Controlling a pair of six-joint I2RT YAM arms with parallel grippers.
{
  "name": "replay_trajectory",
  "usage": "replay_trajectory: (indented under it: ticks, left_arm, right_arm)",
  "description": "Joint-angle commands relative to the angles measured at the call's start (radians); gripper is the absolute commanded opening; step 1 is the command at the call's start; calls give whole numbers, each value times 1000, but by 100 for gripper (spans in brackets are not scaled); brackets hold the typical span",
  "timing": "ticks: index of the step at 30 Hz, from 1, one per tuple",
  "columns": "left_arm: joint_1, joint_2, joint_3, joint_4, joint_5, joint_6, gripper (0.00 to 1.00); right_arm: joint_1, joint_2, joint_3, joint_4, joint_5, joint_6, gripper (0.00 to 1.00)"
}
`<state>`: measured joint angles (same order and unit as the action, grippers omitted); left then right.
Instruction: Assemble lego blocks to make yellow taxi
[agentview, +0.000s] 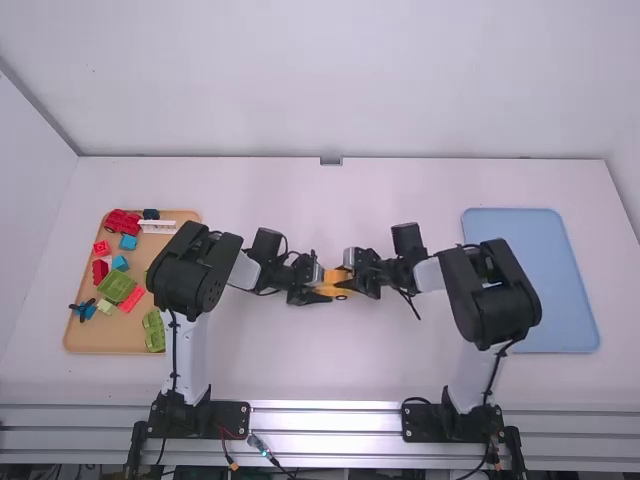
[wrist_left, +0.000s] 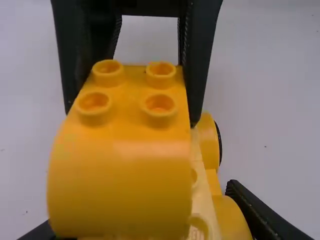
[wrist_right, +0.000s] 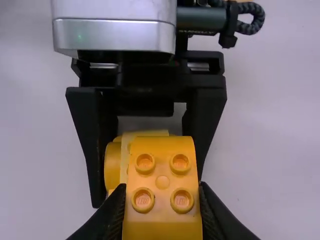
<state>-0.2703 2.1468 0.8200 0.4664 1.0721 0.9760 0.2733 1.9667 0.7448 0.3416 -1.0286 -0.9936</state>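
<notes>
Two yellow parts of the taxi are between my grippers, near the middle of the table (agentview: 350, 370). With my left gripper (wrist_left: 143, 207) I hold the wheeled base (wrist_left: 201, 185), its fingers closed at the two sides. With my right gripper (wrist_right: 162, 192) I hold the curved block (wrist_right: 162, 172), which has four studs up and is pinched between the fingers. This block is over the base, very near to its studs or on them; I cannot tell if it is pressed down fully. I judge that the step in hand is to join the block to the base. The next move, I think, asks for careful alignment, then a straight push down while the left grip resists. If the block sits a little crooked, the push could tilt the base. Blocks of other colours lie in the orange tray (agentview: 100, 341), and the blue tray (agentview: 530, 280) is at the right.
</notes>
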Motion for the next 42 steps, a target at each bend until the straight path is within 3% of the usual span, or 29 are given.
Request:
replay_trajectory:
  ticks: [1,10,21,37,42]
  left_arm:
    - [-5,19,6,-4,8,-4,34]
    - [-5,19,6,2,9,-4,32]
    - [-5,19,35,-13,8,-45,28]
    - [-5,19,31,-13,8,-40,27]
    - [-5,19,17,-12,7,-37,25]
  right_arm:
    - [17,42,-11,-10,24,10,3]
    - [15,42,-11,-37,52,11,4]
    - [95,31,-11,-39,313,75,1]
    - [100,8,-9,-97,431,24,0]
    - [102,8,95,-338,428,-92,0]
